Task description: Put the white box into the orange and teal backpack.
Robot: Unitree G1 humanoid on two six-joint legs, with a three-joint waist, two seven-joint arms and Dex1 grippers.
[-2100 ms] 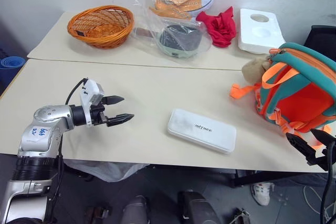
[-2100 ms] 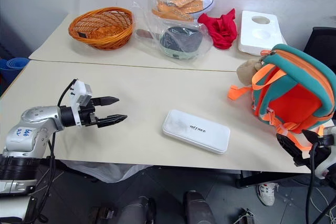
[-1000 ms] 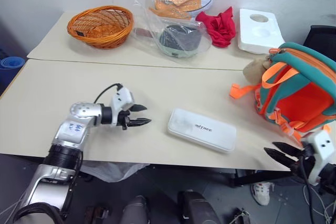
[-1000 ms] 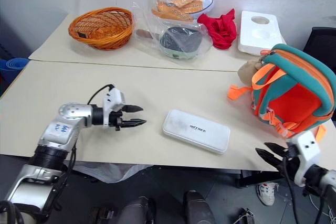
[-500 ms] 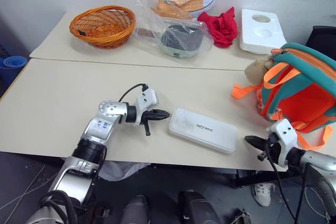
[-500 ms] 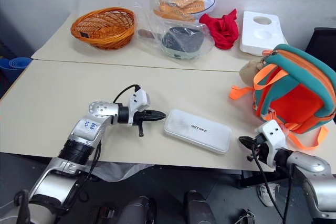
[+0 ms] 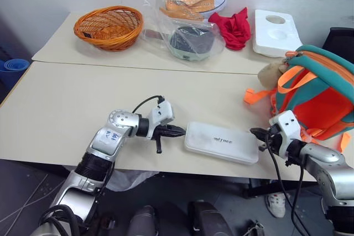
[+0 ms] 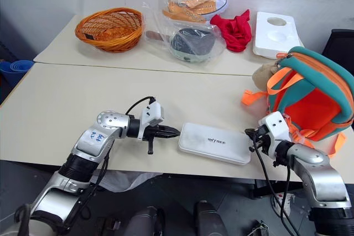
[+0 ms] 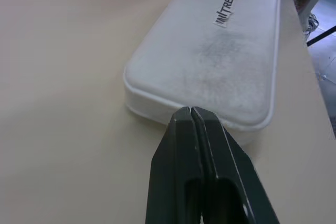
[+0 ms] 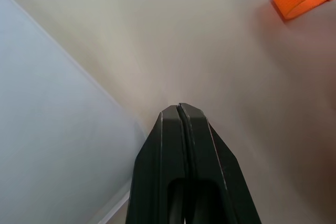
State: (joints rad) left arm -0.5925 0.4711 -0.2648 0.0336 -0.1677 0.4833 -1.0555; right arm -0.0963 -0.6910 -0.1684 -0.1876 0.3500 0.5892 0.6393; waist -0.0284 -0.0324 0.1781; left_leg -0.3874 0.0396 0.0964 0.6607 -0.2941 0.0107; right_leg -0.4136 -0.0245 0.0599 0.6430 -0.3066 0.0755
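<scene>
At either short end of the flat white rounded-corner box (image 7: pixel 222 142), my clenched left pincer (image 7: pixel 178 132) and right pincer (image 7: pixel 256 135) must press inward evenly to lift it level.

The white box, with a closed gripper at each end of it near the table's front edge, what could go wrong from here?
The white box lies close to the table's front edge, so an uneven push from the shut left gripper or right gripper might slide it off. Pinched only end to end by closed tips, the smooth case could pop out or pivot. The right gripper works near the orange and teal backpack, whose loose straps could snag it.
</scene>
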